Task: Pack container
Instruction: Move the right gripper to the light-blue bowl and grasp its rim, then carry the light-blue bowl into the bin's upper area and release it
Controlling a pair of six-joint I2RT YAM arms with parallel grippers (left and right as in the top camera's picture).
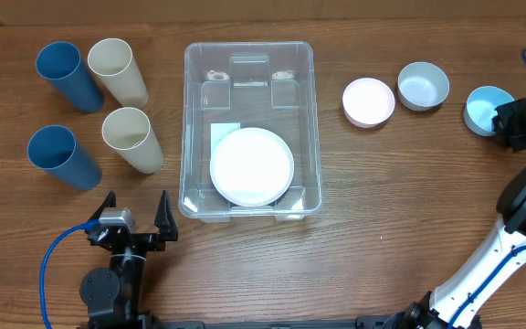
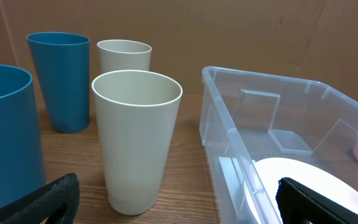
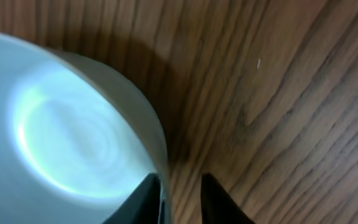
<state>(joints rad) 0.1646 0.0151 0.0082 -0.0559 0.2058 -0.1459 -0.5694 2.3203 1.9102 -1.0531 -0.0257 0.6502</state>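
The container [image 1: 190,119] is a large clear bin at mid-table with a white plate [image 1: 251,165] lying inside; it also shows in the left wrist view [image 2: 229,130]. My right gripper [image 1: 505,119] is at the far right on the light blue bowl [image 1: 484,108]. In the right wrist view its fingers [image 3: 180,186] are closing on the bowl's rim [image 3: 61,137], one finger inside and one outside. The bowl rests on the table. My left gripper [image 1: 133,219] is open and empty at the front left, facing a cream cup [image 2: 137,137] and the container's left wall.
Left of the container stand two blue cups [image 1: 66,75] [image 1: 60,156] and two cream cups [image 1: 117,70] [image 1: 131,139]. A pink bowl [image 1: 368,100] and a grey-blue bowl [image 1: 423,85] sit to the right of the container.
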